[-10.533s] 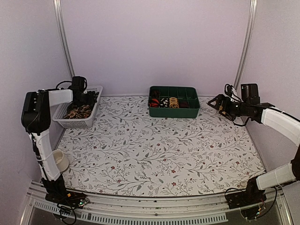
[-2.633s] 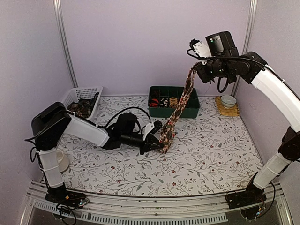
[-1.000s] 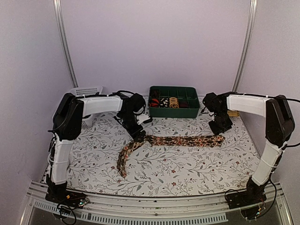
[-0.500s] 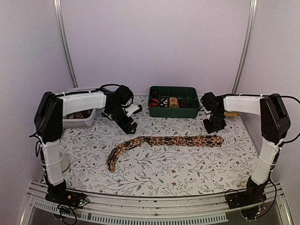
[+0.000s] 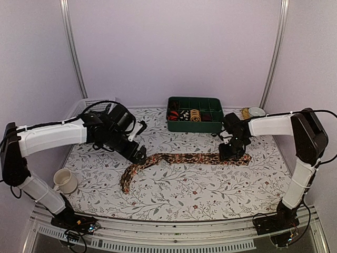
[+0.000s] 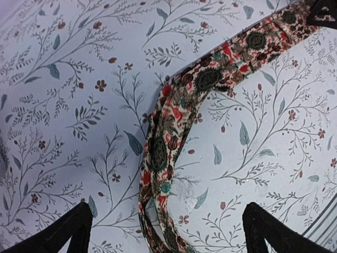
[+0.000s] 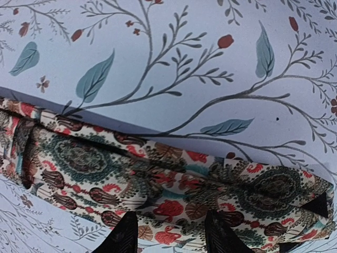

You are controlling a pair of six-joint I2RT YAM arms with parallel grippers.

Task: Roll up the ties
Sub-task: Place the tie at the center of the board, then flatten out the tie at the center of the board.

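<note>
- Lying flat on the floral table point(image 5: 210, 184), the tie point(image 5: 184, 157) runs left-right, its left end curving toward the near edge.
- Left gripper point(image 5: 140, 154) above that curve, fingers spread wide, empty.
- Right gripper point(image 5: 232, 153) at the right end, fingers parted over the cloth; contact unclear.
- Right wrist view alone shows overlapped layers there; top view alone shows the full length.

Floral-printed table cover point(image 5: 200, 184) lies flat across the work surface. White mug point(image 5: 66, 181) stands upright near the front left edge. Green compartment box point(image 5: 195, 128) sits at back centre. White slotted basket point(image 5: 89, 101) stands back left, partly hidden. Small bowl point(image 5: 256, 111) rests on a woven mat point(image 5: 245, 112) back right.
</note>
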